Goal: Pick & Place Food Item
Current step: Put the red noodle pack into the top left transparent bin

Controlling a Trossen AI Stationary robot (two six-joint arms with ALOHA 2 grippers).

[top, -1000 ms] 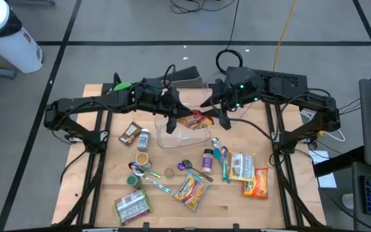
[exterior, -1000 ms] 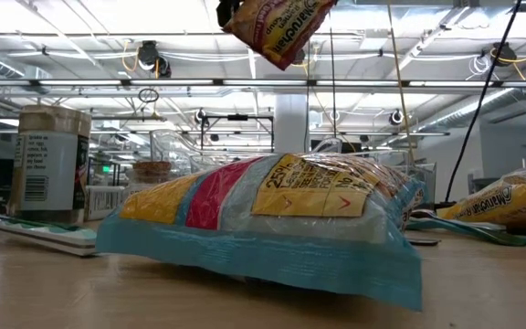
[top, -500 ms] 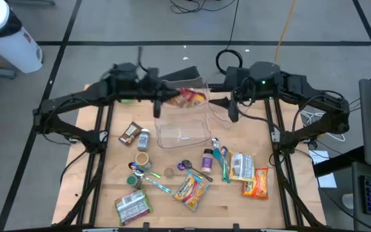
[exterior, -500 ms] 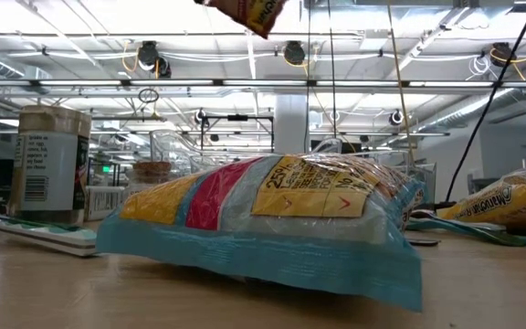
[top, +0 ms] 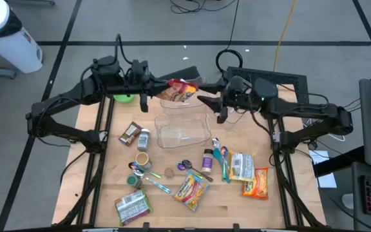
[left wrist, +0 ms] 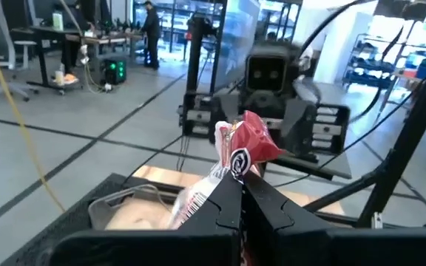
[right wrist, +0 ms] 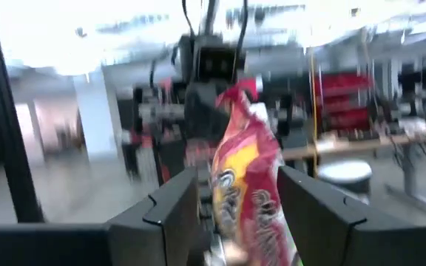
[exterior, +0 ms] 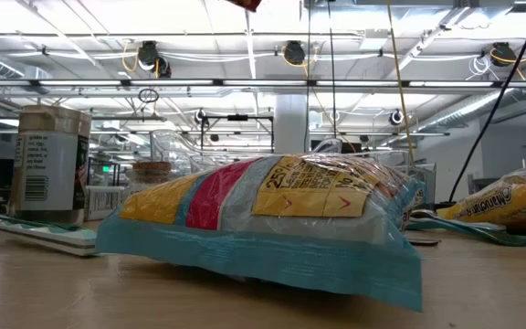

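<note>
The left gripper (top: 152, 91) was closed tight on the ramen packet (top: 181, 89), high above the clear container (top: 183, 127), and the right gripper (top: 212, 106), half open and empty, could knock it loose.

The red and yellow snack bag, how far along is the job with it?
Done: the red and yellow snack bag is lifted off the table, the left gripper shut on it. In hand: it hangs between both arms, facing the right gripper, jaws open. Left: setting it down; the clear plastic bin holds no food yet.
</note>
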